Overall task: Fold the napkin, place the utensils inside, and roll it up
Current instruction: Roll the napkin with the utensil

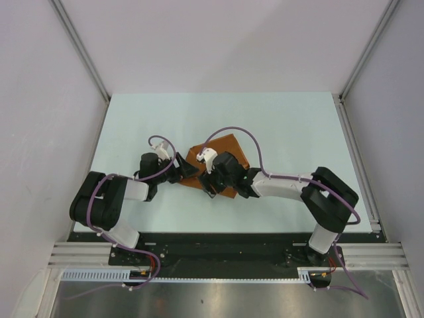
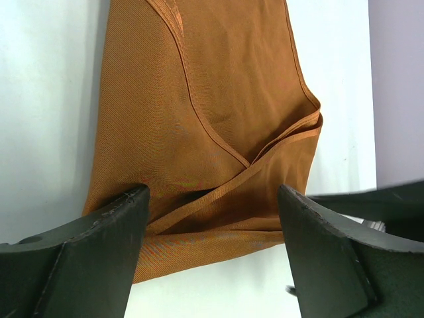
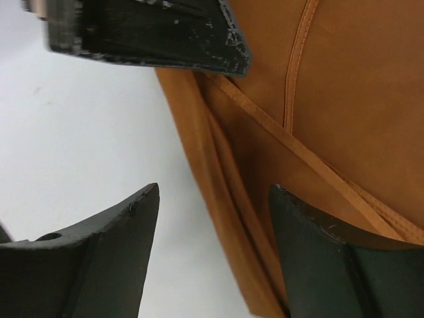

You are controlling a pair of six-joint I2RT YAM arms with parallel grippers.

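The rust-brown napkin (image 1: 228, 149) lies folded in layers on the pale table, near its middle. Both grippers are low over its near-left edge. My left gripper (image 1: 187, 173) is open; in the left wrist view (image 2: 212, 192) its jaws straddle the napkin's (image 2: 218, 99) layered near corner without closing on it. My right gripper (image 1: 211, 182) is open too; in the right wrist view (image 3: 213, 189) the napkin's (image 3: 344, 99) folded edge runs between its jaws, close to the right finger. The spoon is not in view.
The pale green table (image 1: 278, 119) is walled in by white panels on the left, back and right. A metal rail (image 1: 225, 255) runs along the near edge by the arm bases. One left-gripper finger (image 3: 146, 33) shows at the top of the right wrist view, close by.
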